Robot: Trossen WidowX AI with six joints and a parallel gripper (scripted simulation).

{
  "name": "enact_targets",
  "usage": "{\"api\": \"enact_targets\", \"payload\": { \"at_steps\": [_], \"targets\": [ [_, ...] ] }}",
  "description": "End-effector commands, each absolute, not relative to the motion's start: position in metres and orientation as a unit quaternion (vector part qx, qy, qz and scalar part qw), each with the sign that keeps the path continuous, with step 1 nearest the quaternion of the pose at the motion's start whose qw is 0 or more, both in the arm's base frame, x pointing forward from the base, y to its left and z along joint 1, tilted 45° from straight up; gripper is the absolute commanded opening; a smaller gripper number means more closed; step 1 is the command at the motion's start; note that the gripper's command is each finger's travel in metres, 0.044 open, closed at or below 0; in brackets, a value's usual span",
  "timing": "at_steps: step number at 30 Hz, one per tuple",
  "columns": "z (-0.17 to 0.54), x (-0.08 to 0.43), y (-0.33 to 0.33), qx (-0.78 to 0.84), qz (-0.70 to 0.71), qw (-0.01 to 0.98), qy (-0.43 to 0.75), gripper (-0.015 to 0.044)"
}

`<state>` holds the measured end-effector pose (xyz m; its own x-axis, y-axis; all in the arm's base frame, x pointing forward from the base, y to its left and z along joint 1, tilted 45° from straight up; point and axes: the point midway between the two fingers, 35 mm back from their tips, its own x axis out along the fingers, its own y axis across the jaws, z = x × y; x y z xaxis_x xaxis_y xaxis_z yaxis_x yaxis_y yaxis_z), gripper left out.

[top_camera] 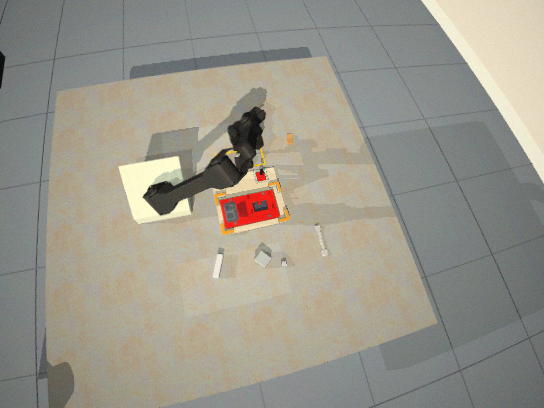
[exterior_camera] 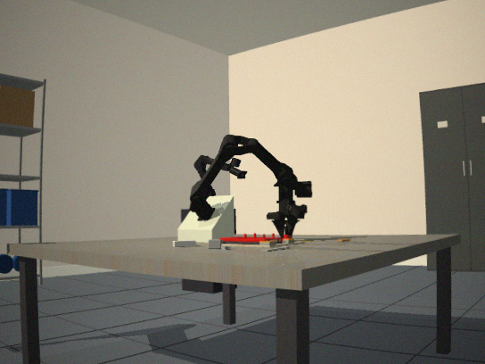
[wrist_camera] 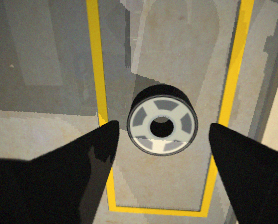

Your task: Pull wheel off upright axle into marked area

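The wheel (wrist_camera: pixel 177 125), black with a light spoked hub, is inside the yellow outline of the marked area (wrist_camera: pixel 160 212) (top_camera: pixel 263 157) in the wrist view. It appears to lie flat on the table. My gripper (wrist_camera: pixel 163 128) (exterior_camera: pixel 285 235) is open around it, low at the table, with a visible gap between each fingertip and the wheel. The upright black axle (top_camera: pixel 261 171) stands bare on its small red base in the top view, beside the marked area. The arm hides the wheel and fingertips in that view.
A red board (top_camera: pixel 250 218) with orange corners lies beside the axle's base. An orange block (top_camera: pixel 290 139) lies beyond the marked area. A white block (top_camera: pixel 218 265), a grey cube (top_camera: pixel 263 258) and a pale rod (top_camera: pixel 321 239) lie on the board's other side.
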<state>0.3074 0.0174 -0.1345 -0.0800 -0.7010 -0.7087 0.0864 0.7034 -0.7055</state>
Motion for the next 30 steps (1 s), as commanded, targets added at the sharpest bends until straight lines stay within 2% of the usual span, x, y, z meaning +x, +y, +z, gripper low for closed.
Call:
{"api": "enact_targets", "payload": {
  "at_steps": [1,7,12,13,17,30],
  "targets": [
    [-0.117,0.312,0.037,-0.228,-0.307,0.641,0.665,0.0300],
    [-0.096,0.313,0.058,-0.229,-0.307,0.641,0.665,0.0300],
    [-0.070,0.275,0.068,-0.230,-0.303,0.643,0.665,0.0431],
    [-0.061,0.263,0.071,-0.230,-0.304,0.642,0.665,0.0440],
    [-0.040,0.232,0.075,-0.230,-0.306,0.640,0.667,0.0440],
    [-0.040,0.232,0.075,-0.230,-0.306,0.640,0.667,0.0440]
  ]
}}
